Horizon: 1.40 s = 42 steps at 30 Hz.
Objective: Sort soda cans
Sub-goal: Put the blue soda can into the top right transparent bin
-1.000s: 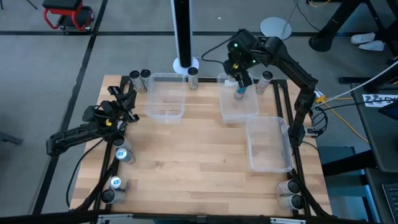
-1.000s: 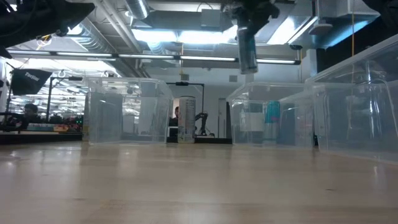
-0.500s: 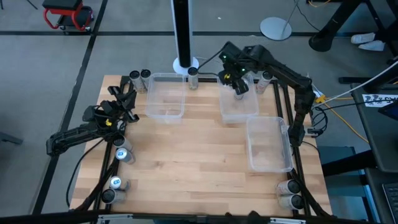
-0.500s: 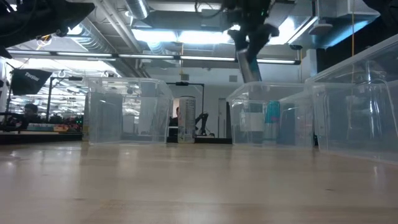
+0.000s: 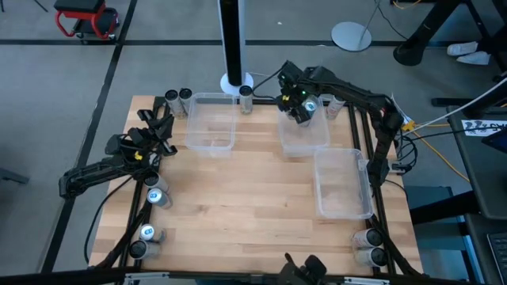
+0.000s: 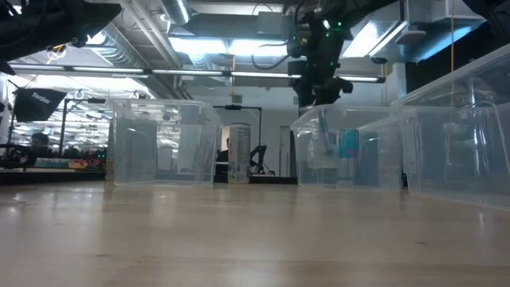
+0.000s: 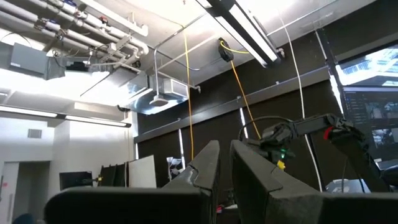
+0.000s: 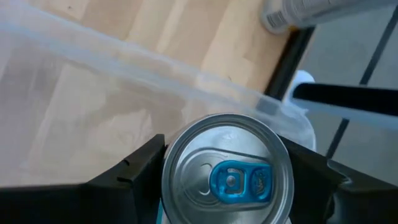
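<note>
My right gripper (image 5: pixel 301 105) is over the far end of the middle clear bin (image 5: pixel 307 134), shut on a soda can (image 8: pixel 229 177) that has a silver top and a blue tab. In the low view the gripper (image 6: pixel 319 86) stands at the bin's rim (image 6: pixel 343 112). My left gripper (image 5: pixel 156 127) waits at the table's left edge, pointing up, its fingers (image 7: pixel 211 168) shut on nothing. Other soda cans stand upright along the table's edges, among them one (image 5: pixel 157 195) near the left arm. My right gripper pinches the can between its two fingers (image 8: pixel 134 171), one on each side of the can's wall (image 8: pixel 171 186) just below the top rim. The fingers slant down from above. The can hangs clear of the table, over the bin.
A second clear bin (image 5: pixel 210 123) sits at the far left and a third (image 5: pixel 342 184) at the right. Cans stand at the far left corner (image 5: pixel 177 97), between the bins (image 5: pixel 245 95), at the far right (image 5: pixel 339 101), near left (image 5: pixel 144 240) and near right (image 5: pixel 369 246). A black post (image 5: pixel 231 39) rises behind the table.
My right gripper has come down with the can from well above the middle bin to the bin's rim, shifting slightly toward the table's left and tipping. It has stayed shut on the can.
</note>
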Tool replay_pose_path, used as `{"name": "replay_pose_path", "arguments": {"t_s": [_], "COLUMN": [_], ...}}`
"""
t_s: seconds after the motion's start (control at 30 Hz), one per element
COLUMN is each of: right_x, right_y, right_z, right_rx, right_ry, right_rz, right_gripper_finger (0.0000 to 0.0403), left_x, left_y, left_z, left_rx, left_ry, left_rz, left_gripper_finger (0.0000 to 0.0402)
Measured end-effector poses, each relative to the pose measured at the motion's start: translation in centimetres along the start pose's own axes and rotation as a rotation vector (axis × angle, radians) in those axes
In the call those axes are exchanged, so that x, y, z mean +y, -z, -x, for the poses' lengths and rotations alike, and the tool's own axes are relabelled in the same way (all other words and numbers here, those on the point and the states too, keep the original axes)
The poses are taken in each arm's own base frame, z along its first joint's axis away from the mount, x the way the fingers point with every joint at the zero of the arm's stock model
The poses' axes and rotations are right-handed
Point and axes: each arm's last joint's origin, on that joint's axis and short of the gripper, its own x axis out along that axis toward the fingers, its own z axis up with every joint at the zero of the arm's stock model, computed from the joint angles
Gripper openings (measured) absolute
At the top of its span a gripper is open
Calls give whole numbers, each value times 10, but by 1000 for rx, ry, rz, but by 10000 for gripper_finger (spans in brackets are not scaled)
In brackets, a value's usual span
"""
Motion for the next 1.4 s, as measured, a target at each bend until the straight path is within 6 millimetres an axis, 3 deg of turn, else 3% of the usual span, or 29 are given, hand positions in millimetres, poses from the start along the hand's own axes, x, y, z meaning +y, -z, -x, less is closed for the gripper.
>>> {"name": "replay_pose_path", "arguments": {"t_s": [0.7,0.93,1.23,1.4], "right_x": [8,8,10,8], "right_y": [24,25,28,27], "right_z": [-48,-50,-51,-37], "right_rx": [-81,-81,-11,4], "right_ry": [-7,7,14,15], "right_rz": [-39,-41,-46,-46], "right_gripper_finger": [246,250,318,336], "left_x": [0,0,0,0], "left_y": [0,0,0,0], "left_z": [0,0,0,0], "left_rx": [0,-1,-1,-2], "left_ry": [-1,-1,-1,0], "left_rz": [9,11,14,14], "left_gripper_finger": [31,31,31,31]}}
